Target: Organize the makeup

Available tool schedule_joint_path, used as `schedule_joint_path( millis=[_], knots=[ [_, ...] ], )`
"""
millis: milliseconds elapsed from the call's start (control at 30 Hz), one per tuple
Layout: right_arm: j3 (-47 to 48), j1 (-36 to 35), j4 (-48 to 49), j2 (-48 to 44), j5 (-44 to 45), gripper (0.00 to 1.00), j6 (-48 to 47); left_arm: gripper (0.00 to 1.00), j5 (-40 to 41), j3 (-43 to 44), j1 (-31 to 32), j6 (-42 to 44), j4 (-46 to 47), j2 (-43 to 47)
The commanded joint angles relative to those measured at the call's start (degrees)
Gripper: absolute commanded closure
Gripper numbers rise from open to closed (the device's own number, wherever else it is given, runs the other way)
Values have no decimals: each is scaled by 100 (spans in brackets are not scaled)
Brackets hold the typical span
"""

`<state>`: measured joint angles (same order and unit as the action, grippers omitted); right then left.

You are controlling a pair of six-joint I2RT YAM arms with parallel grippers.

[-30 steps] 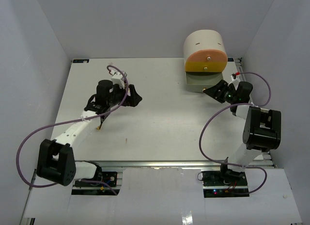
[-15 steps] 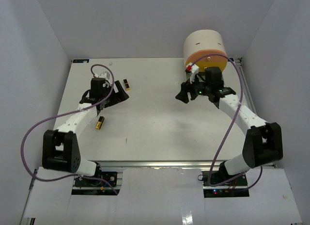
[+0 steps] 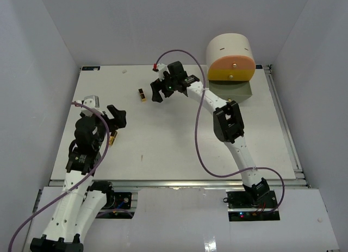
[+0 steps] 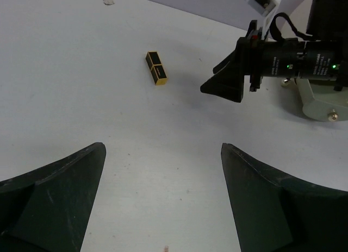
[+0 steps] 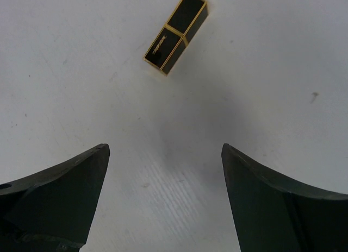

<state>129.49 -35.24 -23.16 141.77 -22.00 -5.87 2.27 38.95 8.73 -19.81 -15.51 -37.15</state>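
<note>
Two lipsticks lie on the table [image 3: 179, 140]. One lipstick [image 3: 142, 94] sits in the upper middle of the top view with its long axis running nearly up and down the frame. In the right wrist view this lipstick [image 5: 175, 33] slants from lower left to upper right, lying flat above the right gripper [image 5: 164, 154], ahead of the fingers and not between them. From above it is just left of the right gripper [image 3: 157, 93], apart from it. Both grippers are spread wide and hold nothing. The second lipstick [image 3: 112, 138] lies at mid left, on the table far below the raised left gripper [image 3: 116, 124], not touching it. White table, pale walls; a round drawer unit [image 3: 231, 56] stands at upper right.
</note>
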Motion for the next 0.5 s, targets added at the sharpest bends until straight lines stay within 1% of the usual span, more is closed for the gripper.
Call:
schedule_joint_path(
  millis=[0, 33, 100, 167, 333, 467],
  knots=[
    [-417, -252, 1529, -194, 376, 10, 1565, 2, 204, -142, -12, 179, 74, 86],
    [-442, -255, 1568, -177, 446, 10, 1589, 2, 204, -133, -12, 187, 75, 85],
    [185, -258, 1774, 279, 706, 9, 2256, 2, 192, -142, -3, 200, 111, 2],
    [239, -300, 2028, 364, 906, 8, 2438, 2, 178, -142, -3, 214, 121, -76],
    [355, -495, 2047, 622, 1361, 0, 2218, 2, 134, -129, -3, 223, 127, -198],
    [407, -639, 2162, 797, 1861, 5, 1869, 2, 125, -114, -5, 216, 120, -224]
  ],
)
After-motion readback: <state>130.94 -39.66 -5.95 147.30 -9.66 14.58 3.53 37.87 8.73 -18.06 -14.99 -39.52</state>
